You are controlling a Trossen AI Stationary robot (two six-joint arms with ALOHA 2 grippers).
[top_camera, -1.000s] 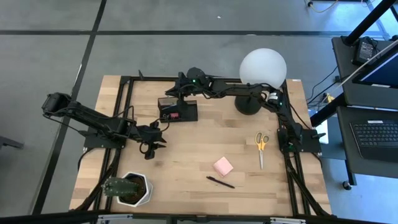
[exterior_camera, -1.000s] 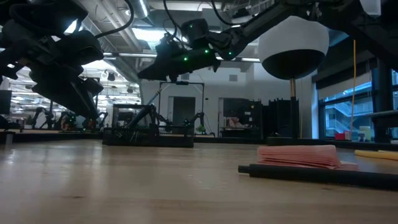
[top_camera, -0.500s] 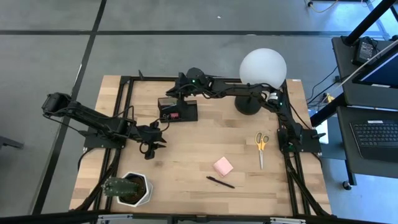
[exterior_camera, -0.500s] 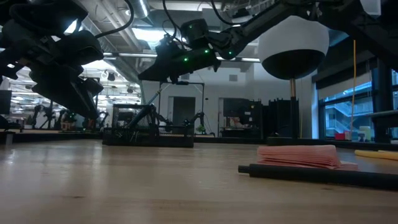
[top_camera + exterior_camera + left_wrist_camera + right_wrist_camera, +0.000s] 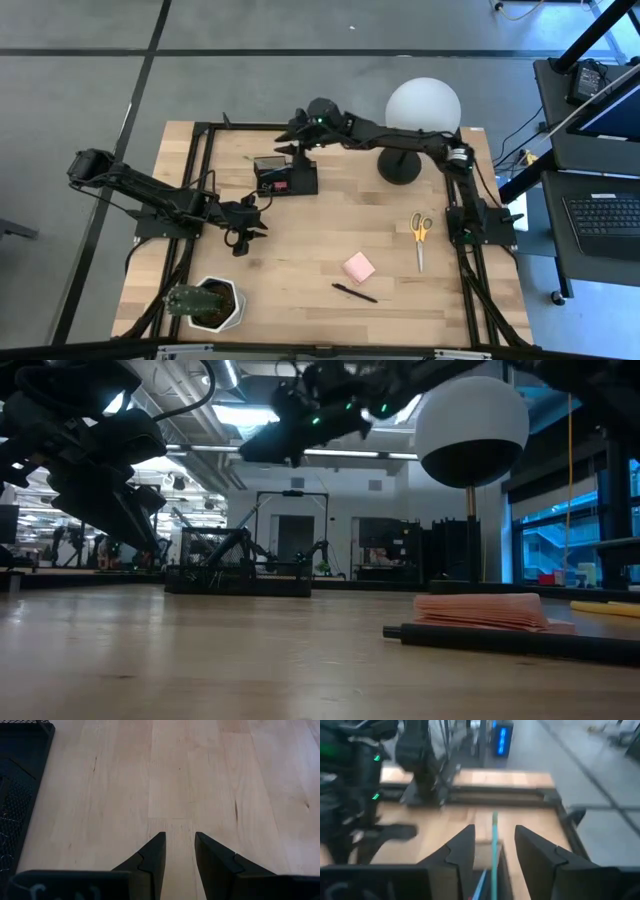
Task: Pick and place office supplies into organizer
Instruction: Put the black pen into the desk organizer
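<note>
Right gripper (image 5: 290,137) is up off the table at the far side, just beyond the far edge of the black organizer (image 5: 284,176). In the right wrist view its fingers (image 5: 461,851) sit a narrow gap apart, and a thin green pencil (image 5: 494,851) runs upright in that gap; can't tell if the pads are touching it or if it's just standing in the tray below. The organizer sits far-centre on the wooden table (image 5: 310,250), something pink showing inside it. Left gripper (image 5: 241,241) hangs over bare wood left of centre, nearer than the organizer, jaws parted by a small gap and holding nothing; the left wrist view shows only table planks between the fingers (image 5: 152,854) and a bit of black mesh at the frame edge. Loose supplies: yellow-handled scissors (image 5: 420,238) on the right side, pink sticky-note pad (image 5: 359,267) near centre-right, black pen (image 5: 354,292) just nearer than the pad. White globe lamp (image 5: 423,107) at the far right, white hexagonal plant pot (image 5: 208,303) at the near left corner.
</note>
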